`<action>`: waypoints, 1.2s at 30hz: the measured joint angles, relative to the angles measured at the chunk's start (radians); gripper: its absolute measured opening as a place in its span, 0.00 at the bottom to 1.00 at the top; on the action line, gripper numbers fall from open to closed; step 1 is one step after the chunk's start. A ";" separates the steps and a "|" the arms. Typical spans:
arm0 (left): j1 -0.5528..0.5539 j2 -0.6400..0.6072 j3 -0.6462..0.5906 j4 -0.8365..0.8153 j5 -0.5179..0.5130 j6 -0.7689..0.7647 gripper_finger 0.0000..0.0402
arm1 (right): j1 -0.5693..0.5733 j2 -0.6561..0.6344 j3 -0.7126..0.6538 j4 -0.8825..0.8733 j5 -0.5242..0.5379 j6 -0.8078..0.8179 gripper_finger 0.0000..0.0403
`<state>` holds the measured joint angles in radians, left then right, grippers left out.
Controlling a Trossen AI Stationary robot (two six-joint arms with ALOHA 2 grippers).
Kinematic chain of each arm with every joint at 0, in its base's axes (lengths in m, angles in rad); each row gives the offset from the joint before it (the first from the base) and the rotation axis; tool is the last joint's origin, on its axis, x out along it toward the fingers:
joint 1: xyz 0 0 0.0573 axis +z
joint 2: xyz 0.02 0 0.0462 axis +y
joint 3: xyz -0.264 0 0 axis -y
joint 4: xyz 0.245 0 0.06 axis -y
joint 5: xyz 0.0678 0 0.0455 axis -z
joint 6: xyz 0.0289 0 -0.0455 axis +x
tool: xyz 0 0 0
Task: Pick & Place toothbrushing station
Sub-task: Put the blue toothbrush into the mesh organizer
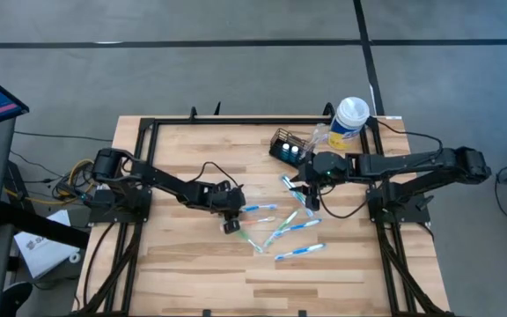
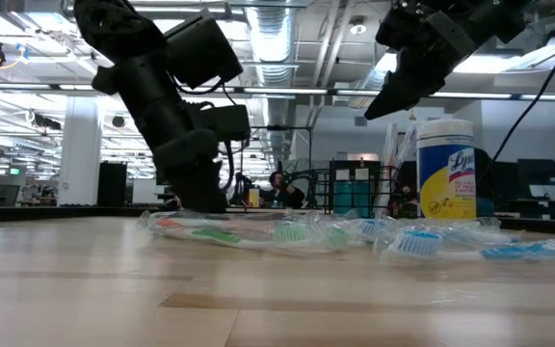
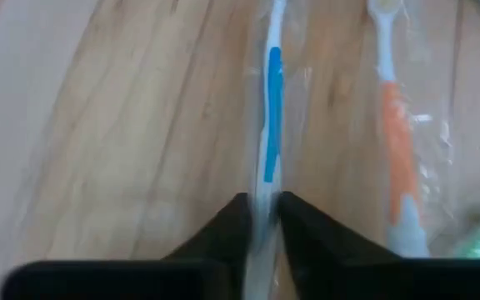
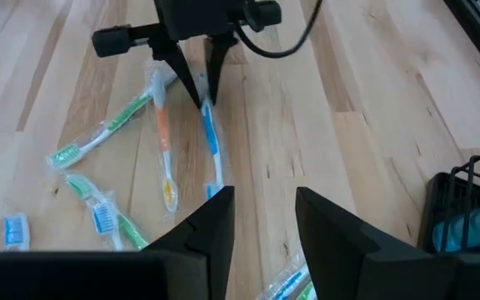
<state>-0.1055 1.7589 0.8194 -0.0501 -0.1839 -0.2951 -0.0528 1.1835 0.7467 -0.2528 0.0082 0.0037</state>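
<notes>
The toothbrushing station, a small black wire-mesh caddy, stands on the wooden table near its far edge and shows again in the right wrist view. Several plastic-wrapped toothbrushes lie in front of it. My left gripper is down at the table, shut on a blue-and-white toothbrush. Beside that one lie an orange toothbrush and a green one. My right gripper hangs open above the table just in front of the caddy, with nothing between its fingers. My left gripper pinches the handle end of the wrapped blue-and-white toothbrush between its two fingers, one on each long side. The fingers slant down from the table's left, roughly in line with the brush. The brush lies flat on the table, its head end pointing away.
A tall white, yellow and blue wipes canister stands right of the caddy at the far edge. More wrapped toothbrushes are scattered toward the near middle. A black frame borders the table; bare wood lies at the near left.
</notes>
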 joint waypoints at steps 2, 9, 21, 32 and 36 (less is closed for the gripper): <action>0.000 -0.015 0.000 0.005 -0.002 -0.001 0.05 | 0.000 0.000 0.000 0.000 0.000 0.011 0.28; 0.000 -0.043 0.001 0.027 -0.106 -0.002 0.02 | -0.017 0.000 0.000 0.001 0.000 0.013 0.24; 0.000 -0.227 0.001 0.077 -0.289 0.000 0.02 | -0.019 0.000 0.000 0.026 -0.008 0.015 0.23; 0.000 -0.342 0.002 0.266 -0.280 0.114 0.02 | -0.020 0.000 0.000 0.197 -0.008 0.013 0.23; -0.004 -0.354 0.003 0.374 -0.258 0.179 0.02 | -0.022 0.000 0.000 0.317 -0.008 0.006 0.23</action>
<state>-0.1091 1.4046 0.8223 0.3241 -0.4416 -0.1166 -0.0750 1.1831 0.7467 0.0641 0.0002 0.0100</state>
